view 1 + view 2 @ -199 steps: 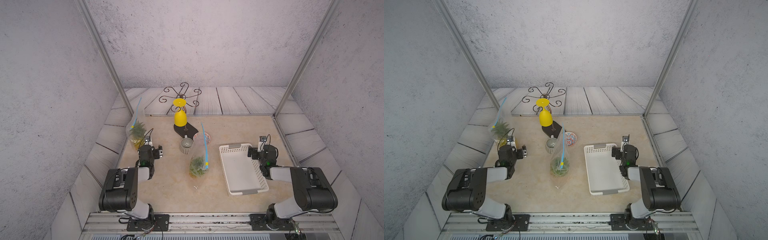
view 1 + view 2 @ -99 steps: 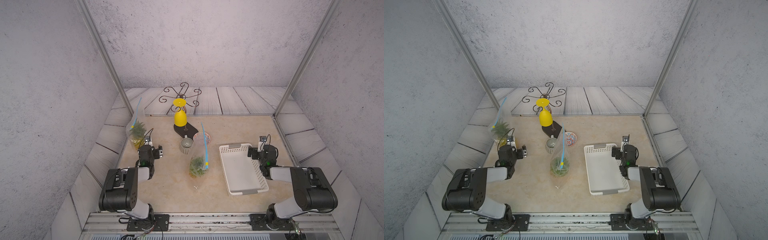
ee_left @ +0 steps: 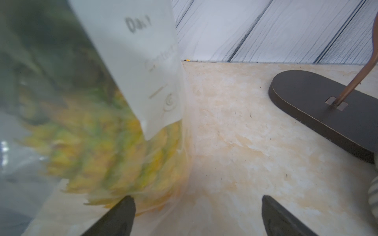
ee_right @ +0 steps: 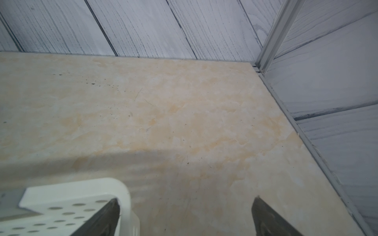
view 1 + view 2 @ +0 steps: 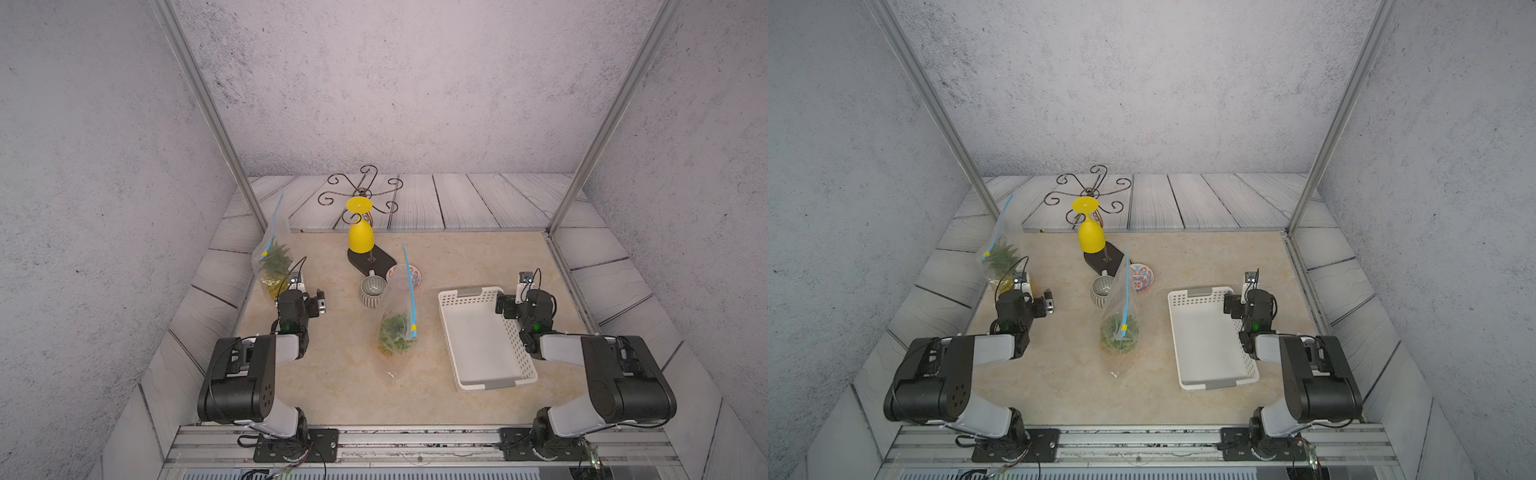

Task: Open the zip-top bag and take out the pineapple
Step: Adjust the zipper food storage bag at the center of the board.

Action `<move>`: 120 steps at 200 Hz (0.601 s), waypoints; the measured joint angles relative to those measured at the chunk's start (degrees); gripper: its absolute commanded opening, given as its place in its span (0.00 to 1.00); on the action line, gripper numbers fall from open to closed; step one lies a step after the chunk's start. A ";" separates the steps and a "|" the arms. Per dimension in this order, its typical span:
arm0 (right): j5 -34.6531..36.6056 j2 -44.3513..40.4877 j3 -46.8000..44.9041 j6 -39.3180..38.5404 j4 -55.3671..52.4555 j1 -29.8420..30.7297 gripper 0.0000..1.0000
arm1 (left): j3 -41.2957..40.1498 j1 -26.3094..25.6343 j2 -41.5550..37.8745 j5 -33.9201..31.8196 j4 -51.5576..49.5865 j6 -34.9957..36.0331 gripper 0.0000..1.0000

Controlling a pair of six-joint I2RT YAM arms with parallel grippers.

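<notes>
Two clear zip-top bags with blue zip strips stand on the table in both top views, each with a pineapple inside. One bag (image 5: 398,299) (image 5: 1120,291) is mid-table, its pineapple (image 5: 392,336) (image 5: 1119,332) showing mostly green leaves. The other bag (image 5: 272,249) (image 5: 998,249) leans at the left wall. In the left wrist view this bag (image 3: 143,51) and its yellow pineapple (image 3: 106,155) are blurred and close. My left gripper (image 5: 306,298) (image 5: 1034,306) (image 3: 197,214) stands open and empty just beside it. My right gripper (image 5: 521,301) (image 5: 1250,306) (image 4: 185,216) is open and empty at the basket's far right corner.
A white perforated basket (image 5: 469,293) (image 4: 81,190) lies right of centre. Behind the middle bag are a striped cup (image 5: 372,291), a patterned dish (image 5: 411,276) and a dark stand base (image 5: 374,261) (image 3: 306,98) carrying an upturned yellow goblet (image 5: 360,237). Walls close in the left, back and right.
</notes>
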 measured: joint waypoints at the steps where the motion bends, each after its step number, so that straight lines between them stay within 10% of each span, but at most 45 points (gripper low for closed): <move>1: 0.13 -0.42 -0.02 -0.09 -0.28 0.24 0.99 | 0.00 -0.07 -0.15 -0.15 -0.13 0.00 0.97; 65: 10.67 -22.51 16.61 13.79 -24.79 5.31 0.99 | 5.51 -8.15 -22.82 -15.10 -14.71 -7.15 0.97; 91: 6.95 -23.82 28.17 29.66 -32.79 4.31 1.00 | 20.44 -7.82 -24.06 -18.08 -37.57 -30.93 0.97; 120: 2.25 -17.77 41.03 34.93 -47.87 10.14 0.69 | 28.94 -7.65 -24.50 -8.41 -50.86 -47.60 0.93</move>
